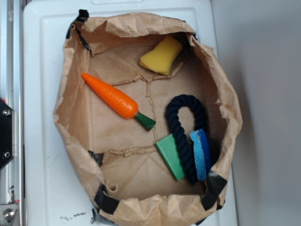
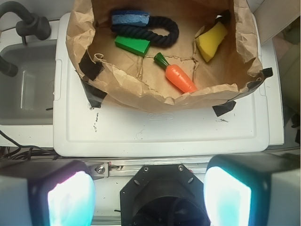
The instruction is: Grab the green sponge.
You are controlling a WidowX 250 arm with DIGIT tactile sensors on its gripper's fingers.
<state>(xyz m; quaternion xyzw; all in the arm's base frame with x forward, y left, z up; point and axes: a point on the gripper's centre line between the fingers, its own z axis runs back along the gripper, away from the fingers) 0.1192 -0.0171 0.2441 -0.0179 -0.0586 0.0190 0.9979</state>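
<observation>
The green sponge (image 1: pixel 170 156) is a flat mid-green slab lying on the floor of a brown paper bag (image 1: pixel 70 127), beside a dark rope loop (image 1: pixel 186 136). In the wrist view the green sponge (image 2: pixel 132 44) lies at the upper left inside the bag. My gripper (image 2: pixel 148 195) is open and empty, its two fingers (image 2: pixel 70 197) wide apart at the bottom of the wrist view, far back from the bag and above the robot base. The gripper is out of the exterior view.
A blue sponge (image 1: pixel 201 154) lies past the rope, a yellow sponge (image 1: pixel 161 55) at the far end, and an orange toy carrot (image 1: pixel 115 100) in the middle. The bag sits on a white lid (image 2: pixel 160 132). A grey sink (image 2: pixel 26 84) is at the left.
</observation>
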